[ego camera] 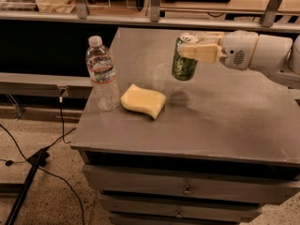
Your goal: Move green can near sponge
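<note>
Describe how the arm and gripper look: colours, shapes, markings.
The gripper, over the grey table toward its far side, has two pale cream, flat, blocky fingers. Behind them sits a smooth white, rounded wrist housing with a small dotted round grille. No cables or labels show.

My arm [276, 55]: white, it comes in from the right edge and lies almost level, a little lower at the far right.
My wrist [239, 54]: a round white part, in line with the arm, pointing to the left.
My gripper [196, 46]: in the upper middle of the view, up in the air, turned sideways.
My fingers [202, 53]: pale yellow, one in front and one behind, closed on the upper part of the can [183, 64].
My hold: the can is upright between the fingers and rests on nothing.
</note>
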`<action>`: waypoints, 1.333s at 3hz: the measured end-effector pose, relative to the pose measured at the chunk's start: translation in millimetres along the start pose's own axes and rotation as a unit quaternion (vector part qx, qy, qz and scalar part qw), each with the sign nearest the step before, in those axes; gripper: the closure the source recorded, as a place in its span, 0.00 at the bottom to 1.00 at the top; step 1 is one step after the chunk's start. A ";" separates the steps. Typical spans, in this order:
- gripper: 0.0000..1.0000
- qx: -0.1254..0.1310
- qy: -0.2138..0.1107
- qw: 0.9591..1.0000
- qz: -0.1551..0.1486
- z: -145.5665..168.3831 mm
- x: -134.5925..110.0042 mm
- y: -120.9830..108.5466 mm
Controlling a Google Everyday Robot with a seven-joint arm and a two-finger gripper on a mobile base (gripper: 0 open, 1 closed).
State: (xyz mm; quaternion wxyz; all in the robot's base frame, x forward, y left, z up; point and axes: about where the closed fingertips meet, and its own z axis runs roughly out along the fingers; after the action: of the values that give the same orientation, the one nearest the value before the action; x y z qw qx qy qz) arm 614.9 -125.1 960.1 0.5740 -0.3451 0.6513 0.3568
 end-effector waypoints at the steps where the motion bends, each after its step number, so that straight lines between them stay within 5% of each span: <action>1: 0.82 -0.034 0.026 0.999 -0.005 9.6 5.0 21.5; 3: 0.26 -0.072 0.037 0.996 0.041 15.2 52.6 47.1; 4: 0.04 -0.068 0.031 0.996 0.049 14.8 66.5 47.3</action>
State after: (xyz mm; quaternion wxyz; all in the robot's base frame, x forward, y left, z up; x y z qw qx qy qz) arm 574.8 -91.0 896.0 0.5105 -0.3622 0.6593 0.4166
